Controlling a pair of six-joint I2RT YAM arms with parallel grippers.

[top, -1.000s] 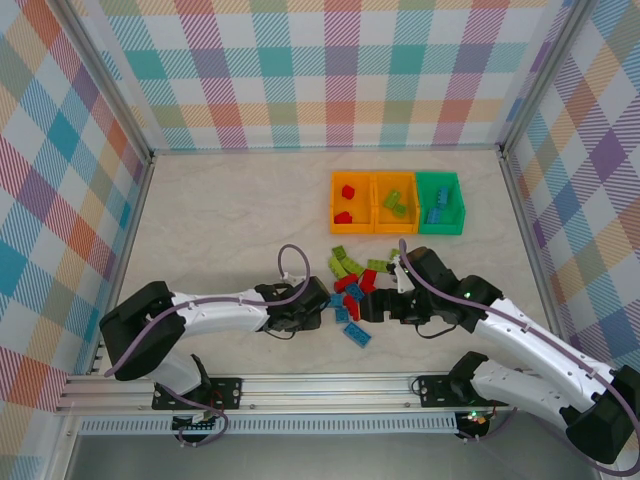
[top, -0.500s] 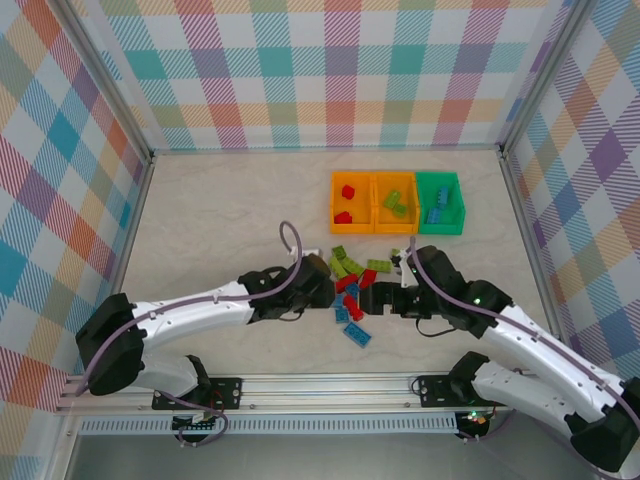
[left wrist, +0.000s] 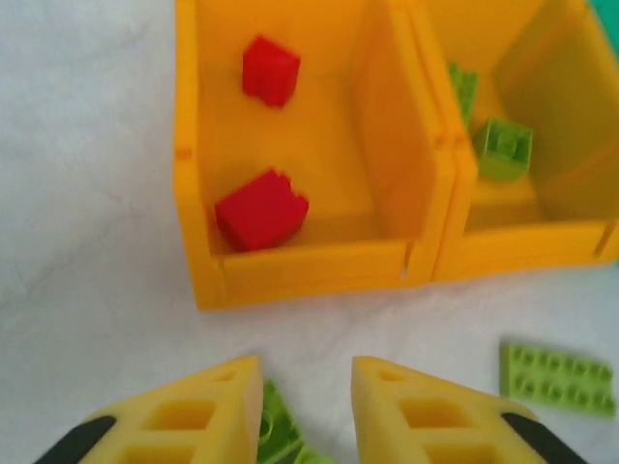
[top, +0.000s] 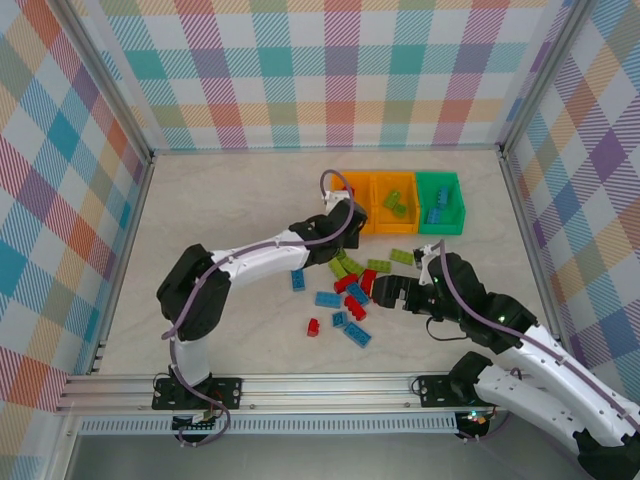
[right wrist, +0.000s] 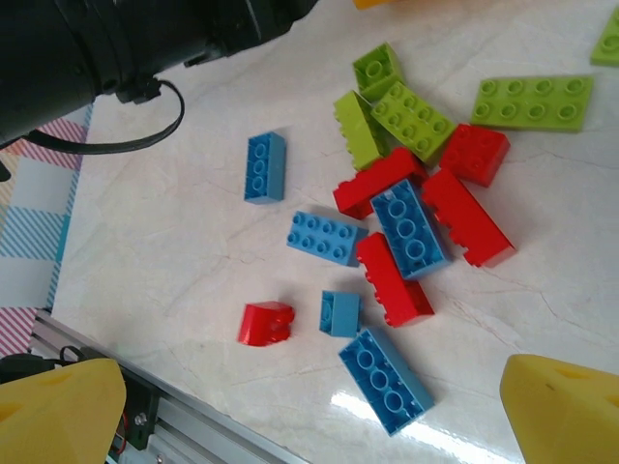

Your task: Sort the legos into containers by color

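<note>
The loose legos (top: 355,290) lie in a red, blue and green pile mid-table, also seen in the right wrist view (right wrist: 406,227). My left gripper (top: 345,213) hovers at the front of the left orange container (top: 352,175), which holds two red legos (left wrist: 261,208). Its jaws (left wrist: 307,372) stand slightly apart. A green lego (left wrist: 280,425) shows low beside the left finger, and I cannot tell whether it is held. My right gripper (top: 385,293) is wide open over the pile (right wrist: 309,416), holding nothing. The middle orange container (top: 393,176) holds green legos (left wrist: 503,150), and the green container (top: 440,176) holds blue ones.
Two blue bricks (top: 298,280) (top: 327,298) and a small red one (top: 313,326) lie scattered left of the pile. A flat green plate (left wrist: 556,377) rests just in front of the containers. Checked walls close in the table on three sides.
My left arm swung from the pile up to the left orange container. The right gripper opened wider and drew back slightly to the right. The scattered bricks left of the pile are now uncovered.
</note>
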